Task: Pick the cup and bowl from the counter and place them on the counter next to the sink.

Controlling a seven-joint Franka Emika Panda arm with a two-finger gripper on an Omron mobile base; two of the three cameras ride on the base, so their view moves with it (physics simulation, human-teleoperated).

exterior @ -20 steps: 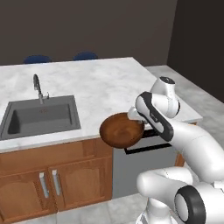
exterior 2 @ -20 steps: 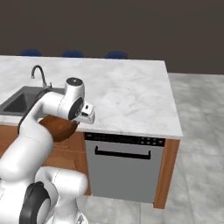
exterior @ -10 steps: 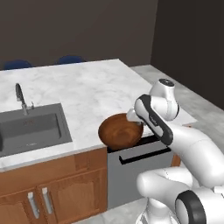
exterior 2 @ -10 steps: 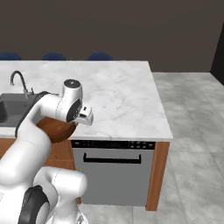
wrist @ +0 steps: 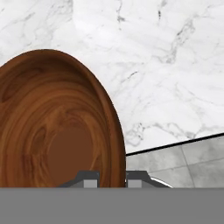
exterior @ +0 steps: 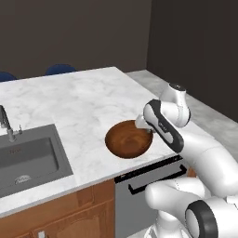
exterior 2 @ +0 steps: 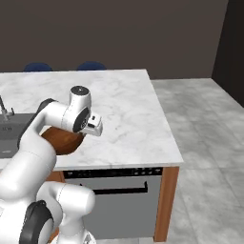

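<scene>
From the left, we see the bowl (exterior: 129, 139) carried over the worktop (exterior: 79, 104) edge, right of the sink (exterior: 29, 158). From the right, our arm hides part of it. At the hand, fingers (wrist: 91, 180) pinch its rim; so thin a hold could slip and drop it.

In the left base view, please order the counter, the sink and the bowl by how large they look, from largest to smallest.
1. Counter
2. Sink, partly cut off at the left edge
3. Bowl, held at its rim by the tool

Brown wooden bowl (exterior: 128, 138), upright, above the marble counter (exterior: 74, 107).
</scene>
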